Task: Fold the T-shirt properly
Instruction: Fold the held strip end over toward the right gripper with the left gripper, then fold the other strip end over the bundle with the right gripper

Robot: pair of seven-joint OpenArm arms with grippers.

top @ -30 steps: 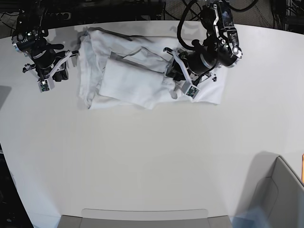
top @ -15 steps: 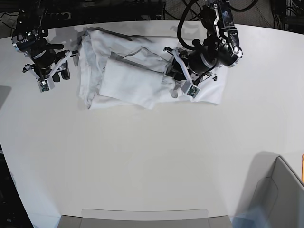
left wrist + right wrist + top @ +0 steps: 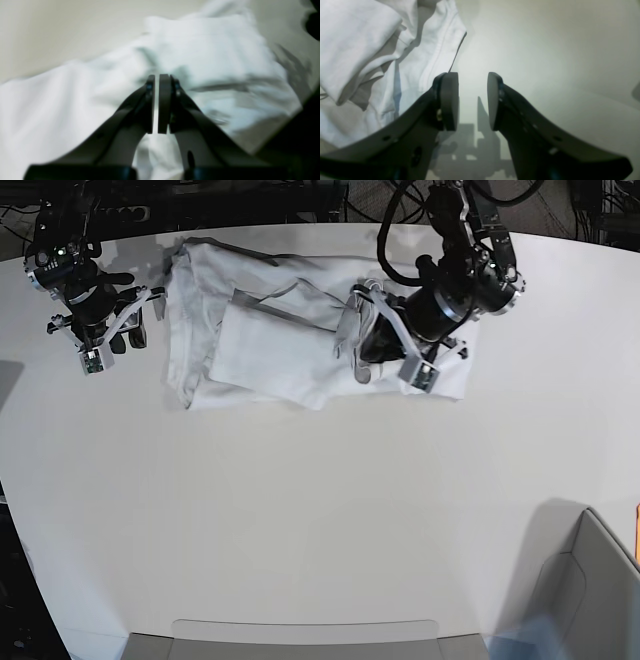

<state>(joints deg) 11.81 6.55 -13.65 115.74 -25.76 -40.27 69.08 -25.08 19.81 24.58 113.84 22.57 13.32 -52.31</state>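
- Left wrist view: I see my left hand (image 3: 156,103) with its two dark fingers (image 3: 149,105) pressed almost together, only a sliver of light between them. The white T-shirt (image 3: 205,57) fills most of this blurred picture beneath and ahead of the hand; whether a thin fold is pinched between the pads I cannot tell, so I read the hand as clenched.
- Right wrist view: my right hand (image 3: 473,101) stands released, a clear gap between its fingers (image 3: 448,100), with nothing between them but bare pale surface (image 3: 545,50). The T-shirt's bunched, stitched edge lies at the upper left, just beside the left-side finger.
- Base view: the T-shirt (image 3: 270,350) lies partly folded and rumpled at the far middle of the surface (image 3: 320,520). My left hand (image 3: 362,345) is over the shirt's right portion, where a flap of fabric stands raised. My right hand (image 3: 100,345) hovers just off the shirt's left edge.
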